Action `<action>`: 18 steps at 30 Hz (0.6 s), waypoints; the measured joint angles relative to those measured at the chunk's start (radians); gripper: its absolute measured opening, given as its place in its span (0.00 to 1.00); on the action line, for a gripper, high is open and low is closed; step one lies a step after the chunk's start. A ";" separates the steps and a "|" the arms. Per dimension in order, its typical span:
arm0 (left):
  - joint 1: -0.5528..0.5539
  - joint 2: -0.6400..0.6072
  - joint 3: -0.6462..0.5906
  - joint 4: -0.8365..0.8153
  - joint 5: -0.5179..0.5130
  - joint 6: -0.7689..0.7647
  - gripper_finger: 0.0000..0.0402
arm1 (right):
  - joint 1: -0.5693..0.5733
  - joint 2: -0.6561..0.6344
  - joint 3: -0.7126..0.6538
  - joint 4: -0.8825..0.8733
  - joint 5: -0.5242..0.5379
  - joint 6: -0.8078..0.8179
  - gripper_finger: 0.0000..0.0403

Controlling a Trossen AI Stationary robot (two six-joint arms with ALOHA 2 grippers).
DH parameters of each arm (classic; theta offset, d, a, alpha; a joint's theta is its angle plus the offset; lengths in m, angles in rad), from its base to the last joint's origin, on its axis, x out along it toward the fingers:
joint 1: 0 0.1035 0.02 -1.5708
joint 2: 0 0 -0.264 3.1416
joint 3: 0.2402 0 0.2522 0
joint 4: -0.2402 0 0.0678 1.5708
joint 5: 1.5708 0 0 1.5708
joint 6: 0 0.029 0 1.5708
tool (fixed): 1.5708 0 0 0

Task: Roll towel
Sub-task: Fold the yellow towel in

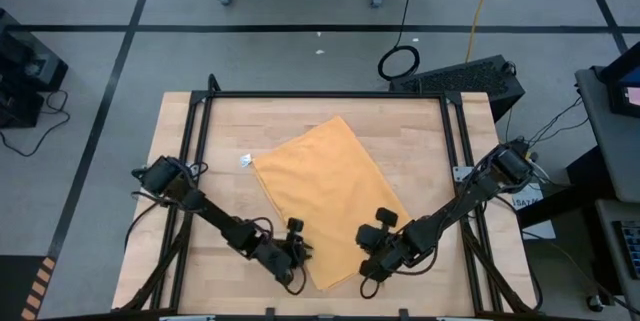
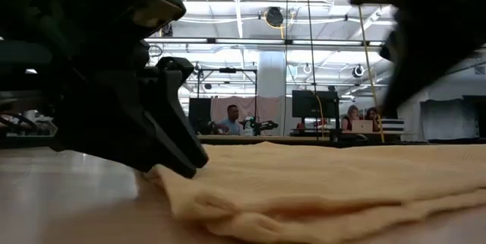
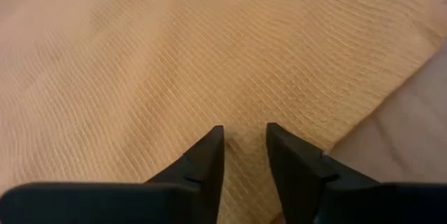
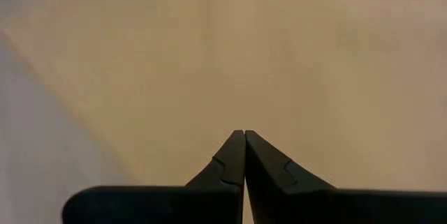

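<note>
The mustard-yellow towel point(image 1: 325, 196) lies flat and slantwise on the wooden table point(image 1: 420, 131), with its small white tag point(image 1: 245, 160) at its far left corner. My left gripper point(image 1: 298, 261) is low at the towel's near left edge, its fingers nearly together with cloth between them point(image 3: 244, 137). My right gripper point(image 1: 368, 269) is shut and empty over the towel's near right edge. In the low view it hangs clear above the cloth point(image 2: 326, 183). My left gripper has a small ridge of the towel point(image 3: 244, 151) between its two fingertips, close to the towel's near edge. The fingers slant down from the table's near left side. One fingertip point(image 2: 186, 160) rests on the cloth's edge, and the towel lies on the table.
A black frame point(image 1: 330, 94) runs round the table top. Bare wood lies to the left of the towel and at the far right. People sit at desks in the room beyond the table point(image 2: 231, 118).
</note>
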 joint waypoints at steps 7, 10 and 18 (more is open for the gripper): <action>0.006 -0.018 0.007 -0.279 -0.042 0.030 0.21 | 0.060 -0.007 0.000 -0.346 -0.104 -0.011 0.08; -0.007 -0.044 0.007 -0.393 -0.069 0.043 0.21 | 0.102 -0.011 0.004 -0.372 -0.115 -0.043 0.17; -0.046 -0.171 -0.009 -0.565 -0.011 0.059 0.21 | 0.255 -0.010 -0.024 -0.344 0.032 -0.025 0.46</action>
